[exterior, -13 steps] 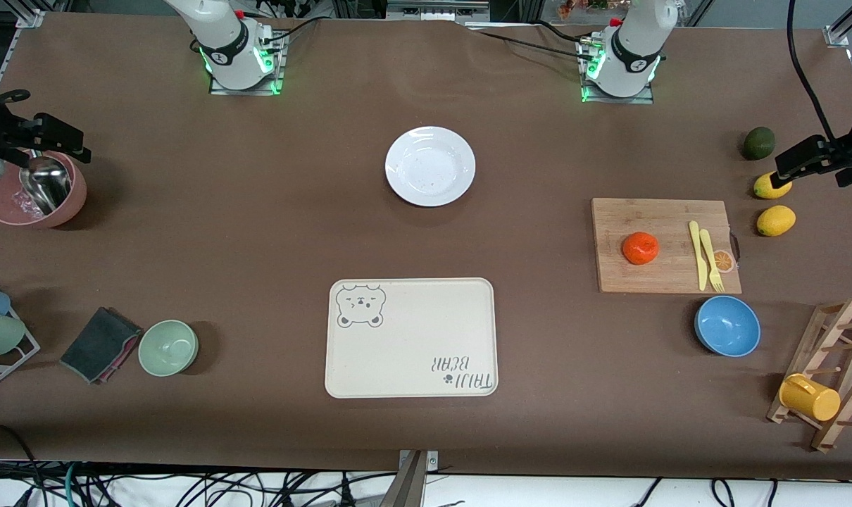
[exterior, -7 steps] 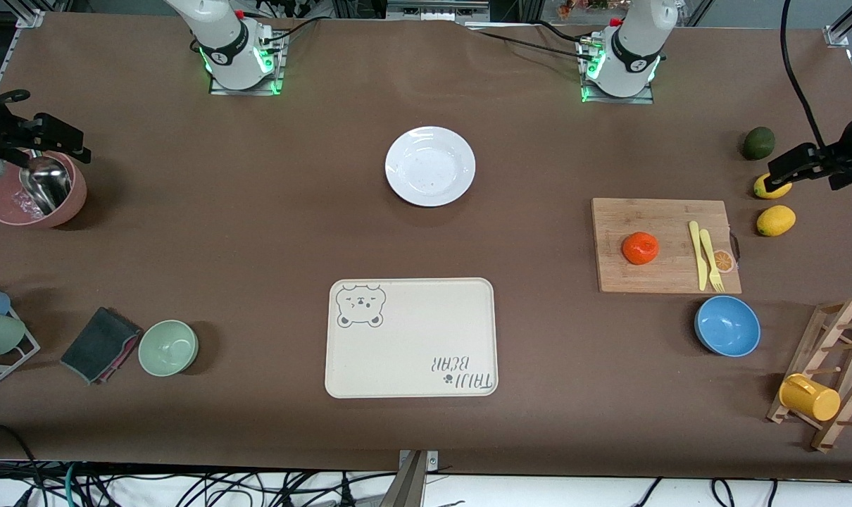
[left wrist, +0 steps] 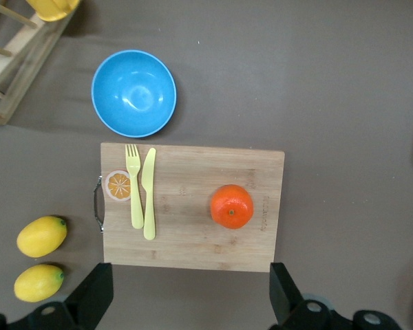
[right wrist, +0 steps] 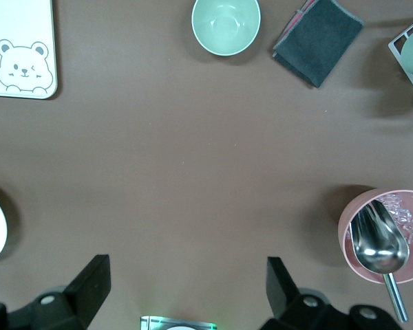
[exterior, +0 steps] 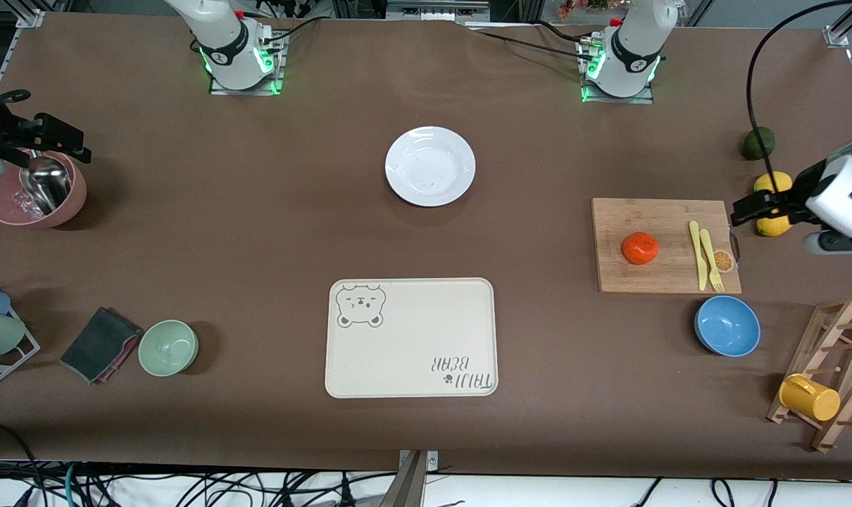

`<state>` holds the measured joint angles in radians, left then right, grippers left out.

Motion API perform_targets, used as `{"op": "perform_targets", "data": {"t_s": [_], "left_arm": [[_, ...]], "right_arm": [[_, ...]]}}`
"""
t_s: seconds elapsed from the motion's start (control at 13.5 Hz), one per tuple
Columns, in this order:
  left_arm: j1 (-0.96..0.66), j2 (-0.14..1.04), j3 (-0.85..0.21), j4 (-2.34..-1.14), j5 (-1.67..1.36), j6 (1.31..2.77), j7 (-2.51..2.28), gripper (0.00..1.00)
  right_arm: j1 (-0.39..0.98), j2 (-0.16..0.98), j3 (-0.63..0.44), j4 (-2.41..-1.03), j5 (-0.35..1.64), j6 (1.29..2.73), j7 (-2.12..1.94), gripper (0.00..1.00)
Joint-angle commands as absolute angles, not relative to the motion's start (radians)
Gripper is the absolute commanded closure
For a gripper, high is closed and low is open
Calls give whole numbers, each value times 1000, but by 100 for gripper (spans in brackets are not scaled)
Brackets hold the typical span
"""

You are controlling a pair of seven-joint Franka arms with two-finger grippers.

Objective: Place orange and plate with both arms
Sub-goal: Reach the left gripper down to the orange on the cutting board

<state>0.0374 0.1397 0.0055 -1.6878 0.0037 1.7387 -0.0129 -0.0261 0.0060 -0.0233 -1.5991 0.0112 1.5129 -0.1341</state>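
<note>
The orange [exterior: 641,248] sat on the board [exterior: 665,211], toward the table's middle from the open, empty left gripper [exterior: 743,211]; the right gripper [exterior: 53,137], open, waited over bare table near the pink bowl [exterior: 74,201]

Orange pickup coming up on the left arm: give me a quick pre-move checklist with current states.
1. Orange sits free on the cutting board, nothing touching it: ok.
2. Left gripper open and empty, over the board's edge beside the lemons: ok.
3. Yellow knife and fork lie apart from the orange on the board: ok.
4. Plate bare and unobstructed, farther from the front camera than the bear tray: ok.
5. Right gripper open, waiting over bare table near the pink bowl that holds a scoop: ok.
6. Left gripper centred over the orange: not ok.
</note>
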Motion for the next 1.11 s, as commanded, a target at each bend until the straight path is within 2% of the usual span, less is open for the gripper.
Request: {"op": "perform_targets", "data": {"t_s": [0.0, 0.15, 0.37, 0.59, 0.82, 1.04], "left_arm": [[45, 152, -3, -1765, -15, 1822, -8, 0], [25, 193, -5, -1798, -14, 1861, -8, 0], [23, 196, -8, -1940, -18, 2066, -9, 0], [-1, 242, -11, -2023, -28, 2189, -20, 0], [-9, 271, -12, -2169, -75, 2363, -23, 0], [-12, 287, -12, -2201, -83, 2396, -18, 0]], "right_arm": [[-28, -2, -21, -1608, 5, 1520, -147, 0], [-28, -2, -21, -1608, 5, 1520, -147, 0], [-28, 0, -21, -1608, 5, 1520, -147, 0], [-29, 2, -21, -1606, 6, 1516, -147, 0], [-28, 2, -21, -1606, 8, 1519, -146, 0], [-29, 2, -23, -1608, 8, 1516, -147, 0]]}}
